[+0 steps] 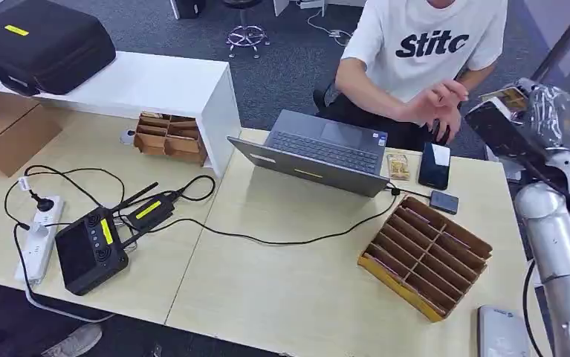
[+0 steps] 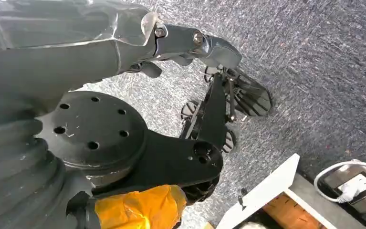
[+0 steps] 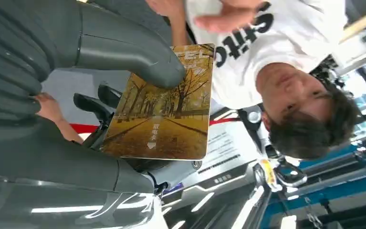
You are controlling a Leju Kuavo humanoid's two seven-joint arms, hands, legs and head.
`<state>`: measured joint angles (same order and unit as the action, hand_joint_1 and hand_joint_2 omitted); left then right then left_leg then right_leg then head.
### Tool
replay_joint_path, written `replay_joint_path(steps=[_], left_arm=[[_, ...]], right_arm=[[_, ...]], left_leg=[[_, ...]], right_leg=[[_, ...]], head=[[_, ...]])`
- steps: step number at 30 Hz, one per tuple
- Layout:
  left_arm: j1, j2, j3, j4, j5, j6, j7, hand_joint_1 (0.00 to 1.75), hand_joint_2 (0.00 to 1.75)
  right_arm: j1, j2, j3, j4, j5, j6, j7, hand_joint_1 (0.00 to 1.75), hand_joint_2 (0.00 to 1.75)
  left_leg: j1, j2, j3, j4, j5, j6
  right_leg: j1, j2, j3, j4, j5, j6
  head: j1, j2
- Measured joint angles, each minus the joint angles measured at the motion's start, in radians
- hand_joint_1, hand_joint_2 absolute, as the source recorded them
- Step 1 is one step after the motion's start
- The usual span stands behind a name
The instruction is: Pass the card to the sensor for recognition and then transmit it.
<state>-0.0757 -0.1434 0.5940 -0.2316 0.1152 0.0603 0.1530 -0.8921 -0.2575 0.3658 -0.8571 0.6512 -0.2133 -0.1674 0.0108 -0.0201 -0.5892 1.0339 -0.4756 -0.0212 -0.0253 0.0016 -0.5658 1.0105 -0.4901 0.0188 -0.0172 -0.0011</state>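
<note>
Above desk [image 1: 282,290]: card [image 3: 164,107] in right hand [image 3: 123,57].

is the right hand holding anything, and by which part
Yes: the right hand holds the card, thumb pressed on its printed face near one short edge, fingers behind it.

I'm counting one laptop [image 1: 319,151], two slotted cardboard trays [image 1: 424,255] [image 1: 169,137], one black case [image 1: 40,42], one power strip [image 1: 40,236], one controller [image 1: 91,251], one person [image 1: 423,52], two cards [image 3: 164,107] showing.
</note>
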Motion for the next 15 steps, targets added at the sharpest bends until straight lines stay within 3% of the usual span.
replay_joint_path(steps=[7, 15], left_arm=[[0.012, 0.006, 0.0, 0.0, 0.019, -0.016, -0.019, 0.0, 1.75], [0.029, 0.014, 0.004, 0.0, 0.04, -0.018, -0.036, 0.0, 1.75]], right_arm=[[0.117, -0.046, -0.012, -0.165, -0.062, 0.008, -0.042, 1.75, 1.75], [0.322, -0.142, -0.106, -0.421, -0.156, -0.006, -0.097, 1.75, 1.75]], left_leg=[[0.0, -0.001, 0.0, 0.0, 0.0, 0.0], [0.0, -0.002, -0.001, 0.0, -0.001, 0.0]], right_leg=[[0.0, 0.0, 0.0, 0.0, 0.0, 0.0], [0.0, -0.002, 0.0, -0.001, 0.0, 0.0]], head=[[0.0, 0.0], [0.0, 0.0]])
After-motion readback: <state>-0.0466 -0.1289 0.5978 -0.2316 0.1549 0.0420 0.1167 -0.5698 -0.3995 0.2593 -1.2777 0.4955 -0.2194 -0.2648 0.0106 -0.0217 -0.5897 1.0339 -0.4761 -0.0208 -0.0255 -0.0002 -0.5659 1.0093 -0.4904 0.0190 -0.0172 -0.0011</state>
